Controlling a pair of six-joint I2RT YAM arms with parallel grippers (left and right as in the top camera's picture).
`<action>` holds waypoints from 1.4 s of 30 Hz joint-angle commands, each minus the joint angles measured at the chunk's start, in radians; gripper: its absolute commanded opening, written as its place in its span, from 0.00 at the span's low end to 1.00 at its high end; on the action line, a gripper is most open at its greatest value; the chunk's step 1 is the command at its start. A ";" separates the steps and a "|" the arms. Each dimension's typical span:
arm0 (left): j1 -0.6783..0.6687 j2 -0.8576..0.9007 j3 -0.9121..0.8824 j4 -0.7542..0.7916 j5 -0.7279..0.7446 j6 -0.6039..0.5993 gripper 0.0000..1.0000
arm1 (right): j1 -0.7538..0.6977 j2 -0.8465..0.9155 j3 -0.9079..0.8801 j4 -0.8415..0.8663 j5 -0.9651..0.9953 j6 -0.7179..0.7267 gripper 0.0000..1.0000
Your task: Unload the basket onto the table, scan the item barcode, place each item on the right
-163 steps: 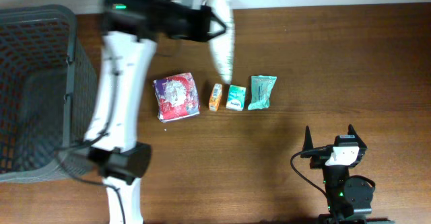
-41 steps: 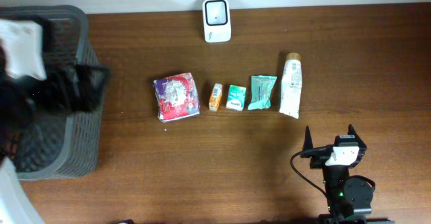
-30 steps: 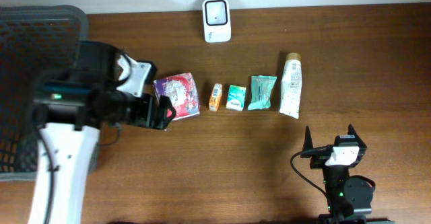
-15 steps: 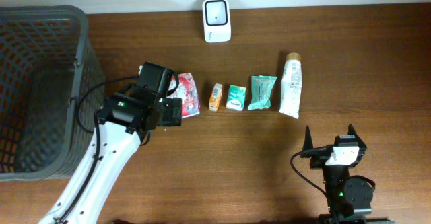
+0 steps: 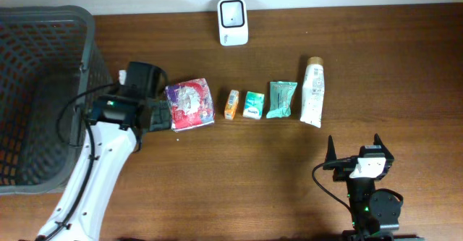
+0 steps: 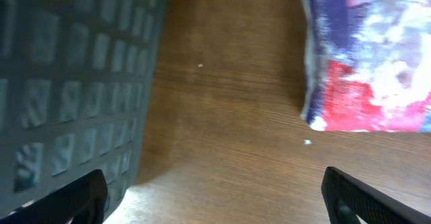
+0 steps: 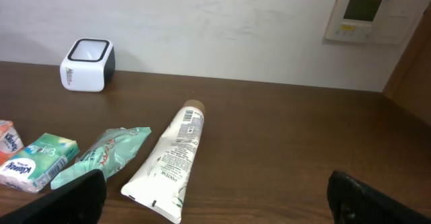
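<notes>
A white scanner (image 5: 233,11) stands at the table's back edge. Several items lie in a row: a red and blue packet (image 5: 189,103), a small orange pack (image 5: 231,104), a green tissue box (image 5: 253,104), a teal pouch (image 5: 281,98) and a white tube (image 5: 312,92). My left gripper (image 5: 155,115) hovers open just left of the packet (image 6: 370,56), with only bare wood between its fingers (image 6: 81,197). My right gripper (image 5: 354,147) is open and empty near the front edge, facing the tube (image 7: 172,160), the pouch (image 7: 101,155) and the scanner (image 7: 86,64).
A dark mesh basket (image 5: 36,89) fills the left side, and its wall (image 6: 67,83) stands close beside my left gripper. A wall panel (image 7: 363,12) hangs behind the table in the right wrist view.
The left arm has laid the tube at the row's right end, swung over the basket, come in by the packet, then shifted slightly left. The right arm has not moved.
</notes>
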 commanded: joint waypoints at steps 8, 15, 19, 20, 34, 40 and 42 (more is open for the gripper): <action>0.050 0.003 -0.011 0.009 -0.003 -0.018 0.99 | 0.003 -0.007 -0.008 0.038 -0.479 0.044 0.98; 0.076 0.003 -0.011 0.009 0.005 -0.025 0.99 | 0.003 -0.006 -0.008 0.433 -0.749 0.046 0.98; 0.076 0.003 -0.011 0.010 0.005 -0.025 0.99 | 0.003 -0.006 -0.008 0.636 -0.676 0.045 0.98; 0.076 0.003 -0.011 0.010 0.005 -0.025 0.99 | 0.003 -0.006 -0.008 0.660 -0.657 0.045 0.98; 0.076 0.003 -0.011 0.010 0.005 -0.025 0.99 | 0.003 0.311 0.476 0.373 -0.324 -0.103 0.99; 0.076 0.003 -0.011 0.010 0.005 -0.025 0.99 | 0.003 0.933 1.268 -0.445 -0.325 -0.143 0.98; 0.076 0.003 -0.011 0.010 0.005 -0.025 0.99 | 0.003 1.095 1.487 -0.674 -0.347 -0.142 0.99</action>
